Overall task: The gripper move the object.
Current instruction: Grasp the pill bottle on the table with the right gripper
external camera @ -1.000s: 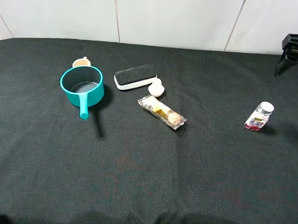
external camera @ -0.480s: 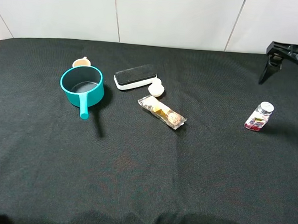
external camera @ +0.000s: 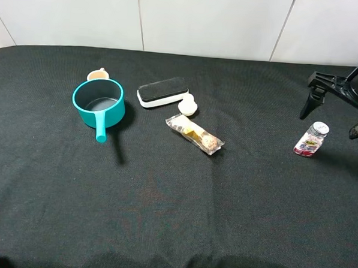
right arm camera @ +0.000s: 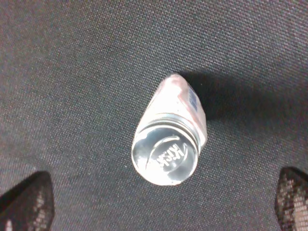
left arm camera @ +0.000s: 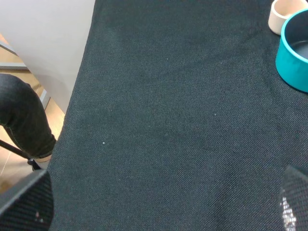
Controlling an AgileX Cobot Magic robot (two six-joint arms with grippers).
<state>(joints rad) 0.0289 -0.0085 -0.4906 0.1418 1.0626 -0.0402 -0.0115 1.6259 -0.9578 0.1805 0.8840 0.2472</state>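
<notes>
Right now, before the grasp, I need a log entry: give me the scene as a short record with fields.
target: small clear bottle, standing cap up on the black cloth
right gripper: open, above the bottle, a finger on each side, not touching it
left gripper: open, holding nothing
other things: teal pot, snack bar, both left of the bottle
task state: bottle not yet gripped

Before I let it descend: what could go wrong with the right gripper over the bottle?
1. The bottle stands upright and narrow on cloth; the open right gripper could tip it if one finger touches first.
2. Closing on the round cap might let it slip out.
3. Going too low could snag the cloth.
</notes>
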